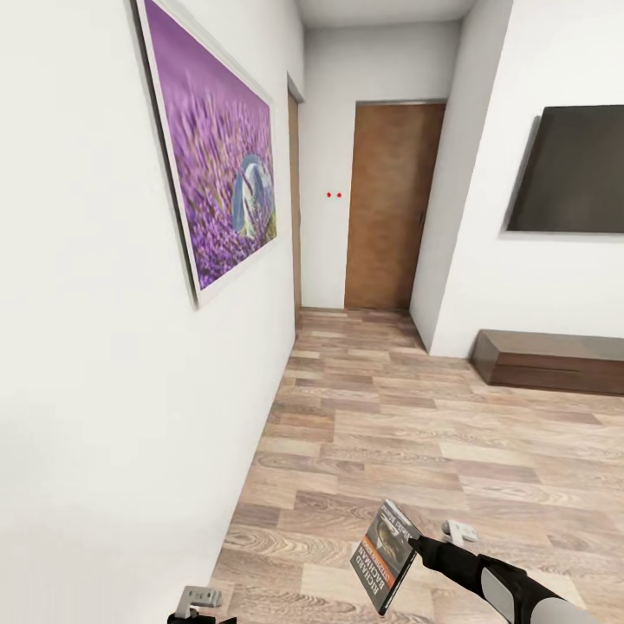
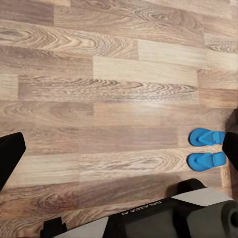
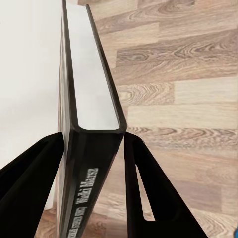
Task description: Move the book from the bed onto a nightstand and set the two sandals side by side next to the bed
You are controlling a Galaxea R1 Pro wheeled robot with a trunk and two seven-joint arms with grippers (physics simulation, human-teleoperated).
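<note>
- The right gripper (image 3: 94,163) is clamped on one thin paperback book with a dark cover, white lettering and an orange strip (image 1: 386,556); in the right wrist view its two black fingers (image 3: 29,183) press the covers on either side, spine towards the camera.
- The book's long axis runs crosswise to the right gripper's fingers, slanting down from their tips; in the head view it is held up in the air above the floor, cover tilted and facing left, at the tip of the black-and-grey right arm (image 1: 494,581).
- The left gripper (image 1: 199,598) shows only at the lower edge of the head view; in the left wrist view two dark finger edges (image 2: 10,153) stand far apart at the sides with nothing between them, so it looks open and empty.
- Two bright blue flat sandals (image 2: 208,148) lie on the floor beyond the left gripper, side by side and just apart, long axes parallel, partly cut off by a dark finger edge.
- Under both grippers runs a brown wood-plank floor (image 1: 416,433).
- Close on the left gripper's side stands a white wall (image 1: 87,347) with one large framed purple flower picture (image 1: 217,147).
- Farther ahead: one brown wooden door (image 1: 386,208) at a short corridor's end, with two small red dots (image 1: 334,195) on the wall beside it.
- Off to the right gripper's side: one dark flat wall screen (image 1: 572,169) above one low dark brown cabinet (image 1: 550,360).
</note>
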